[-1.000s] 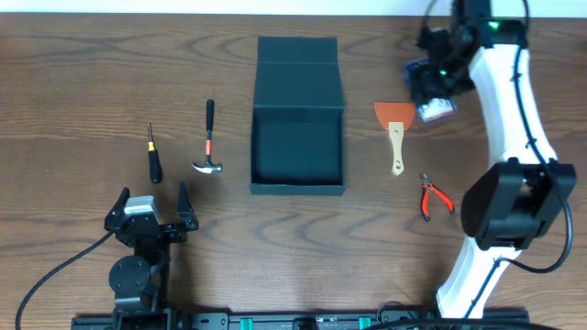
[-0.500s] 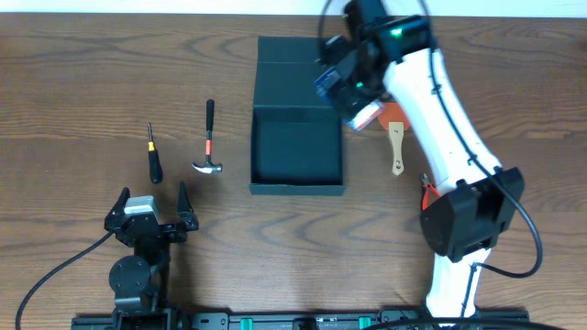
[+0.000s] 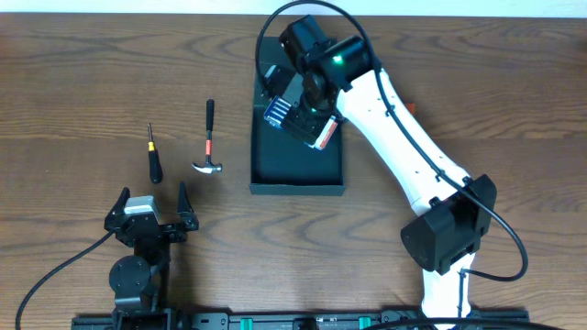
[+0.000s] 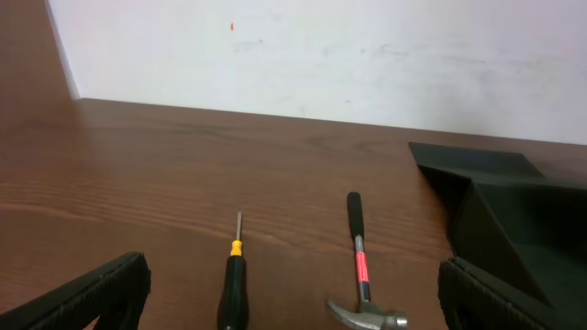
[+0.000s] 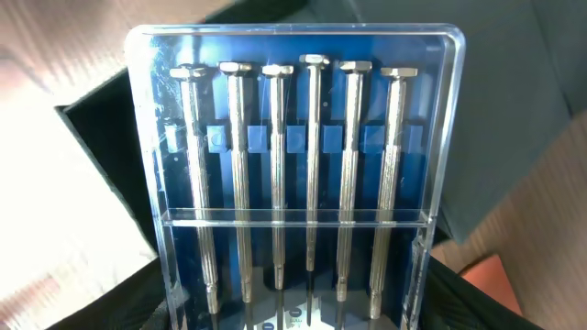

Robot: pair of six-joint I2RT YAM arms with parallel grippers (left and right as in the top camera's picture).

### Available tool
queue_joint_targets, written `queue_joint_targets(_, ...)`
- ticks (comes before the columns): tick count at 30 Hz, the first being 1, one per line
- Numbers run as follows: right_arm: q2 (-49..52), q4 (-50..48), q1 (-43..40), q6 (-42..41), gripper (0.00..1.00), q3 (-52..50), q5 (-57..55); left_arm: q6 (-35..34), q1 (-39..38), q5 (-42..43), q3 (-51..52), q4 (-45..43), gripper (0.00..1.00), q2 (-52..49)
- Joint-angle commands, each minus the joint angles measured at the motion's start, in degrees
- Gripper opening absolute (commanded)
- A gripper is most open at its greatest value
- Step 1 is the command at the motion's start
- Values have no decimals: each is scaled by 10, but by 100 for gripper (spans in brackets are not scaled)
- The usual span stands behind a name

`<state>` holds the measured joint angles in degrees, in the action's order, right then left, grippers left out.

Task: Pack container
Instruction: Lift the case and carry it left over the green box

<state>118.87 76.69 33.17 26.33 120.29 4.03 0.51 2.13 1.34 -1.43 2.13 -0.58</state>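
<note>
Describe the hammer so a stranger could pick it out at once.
Start at the big dark teal container in the middle. Two tools lie to its left, and the hammer is the nearer. Its silver claw head and red-banded black handle set it apart from the slim yellow-collared screwdriver.

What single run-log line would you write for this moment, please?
right gripper: shut on clear blue plastic case of silver bits, above open dark teal-green box | left gripper: open, empty

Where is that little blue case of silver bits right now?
Seen from overhead, the blue case is held in the right gripper over the far part of the open container, mid-table.
</note>
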Motion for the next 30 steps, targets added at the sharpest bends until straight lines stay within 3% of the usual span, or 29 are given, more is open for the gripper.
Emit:
queue_joint_targets(1, 5, 2, 7, 22, 52, 15, 10, 10, -2, -4, 12, 19, 99, 3)
queue_joint_targets(18, 30, 11, 1, 56, 50, -4, 37, 10, -2, -4, 12, 19, 99, 3)
queue_joint_targets(30, 32, -51, -12, 26, 43, -110, 39, 10, -2, -4, 12, 19, 99, 3)
